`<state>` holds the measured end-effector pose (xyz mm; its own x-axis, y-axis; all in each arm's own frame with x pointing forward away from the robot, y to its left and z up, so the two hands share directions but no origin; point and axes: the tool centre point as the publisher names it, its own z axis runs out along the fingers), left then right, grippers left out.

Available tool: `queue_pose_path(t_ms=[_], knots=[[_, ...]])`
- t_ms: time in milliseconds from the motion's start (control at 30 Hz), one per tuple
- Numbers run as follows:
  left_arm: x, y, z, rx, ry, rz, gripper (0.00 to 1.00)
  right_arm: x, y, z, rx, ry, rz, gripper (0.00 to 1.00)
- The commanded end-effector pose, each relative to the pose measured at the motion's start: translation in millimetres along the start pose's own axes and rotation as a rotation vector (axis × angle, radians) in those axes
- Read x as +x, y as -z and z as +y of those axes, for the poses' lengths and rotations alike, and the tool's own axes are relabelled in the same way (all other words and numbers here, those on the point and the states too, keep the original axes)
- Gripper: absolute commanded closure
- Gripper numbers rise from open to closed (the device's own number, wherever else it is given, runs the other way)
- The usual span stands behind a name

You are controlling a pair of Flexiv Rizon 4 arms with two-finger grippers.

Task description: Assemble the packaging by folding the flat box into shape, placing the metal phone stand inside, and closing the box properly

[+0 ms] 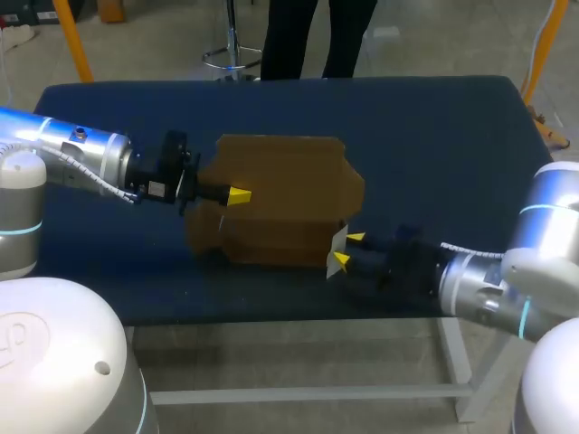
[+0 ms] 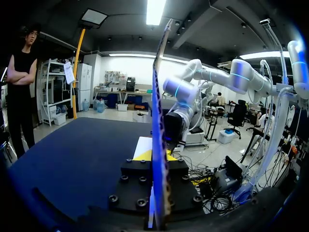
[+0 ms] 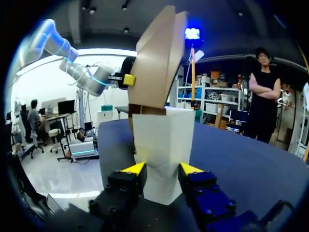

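Brown, just one box, long axis left-to-right; we've got left gripper clamped on it and right gripper part open at its corner.

— What carries everything?
— A table with a dark blue top, spanning most of the head view.
— And under it?
— A pale frame of bars below its near edge.

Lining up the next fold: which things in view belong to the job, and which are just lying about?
Job: brown cardboard box, held by left gripper; white panel at its corner, between right gripper's open fingers. Phone stand not in view.
Lying about: only the blue table beneath.
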<state>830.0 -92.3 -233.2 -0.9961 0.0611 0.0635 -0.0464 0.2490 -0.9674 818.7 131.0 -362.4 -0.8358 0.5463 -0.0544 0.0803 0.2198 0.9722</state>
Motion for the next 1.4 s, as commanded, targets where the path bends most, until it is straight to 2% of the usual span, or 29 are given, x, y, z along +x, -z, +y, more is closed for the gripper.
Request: queue_pose_path(t_ms=[33, 467, 867, 1400], knots=[[0.1, 0, 1.6, -0.002, 0.001, 0.001, 1.0, 4, -6, -2, -0.007, 0.004, -0.058, 0.53], [0.1, 0, 1.6, -0.002, 0.001, 0.001, 1.0, 4, -16, 0, -0.008, -0.006, -0.178, 0.54], [0.1, 0, 1.6, -0.002, 0.001, 0.001, 1.0, 0, -19, 1, -0.018, -0.028, -0.363, 0.53], [0.1, 0, 1.6, -0.002, 0.001, 0.001, 1.0, -5, -29, 4, -0.016, -0.048, -0.506, 0.53]])
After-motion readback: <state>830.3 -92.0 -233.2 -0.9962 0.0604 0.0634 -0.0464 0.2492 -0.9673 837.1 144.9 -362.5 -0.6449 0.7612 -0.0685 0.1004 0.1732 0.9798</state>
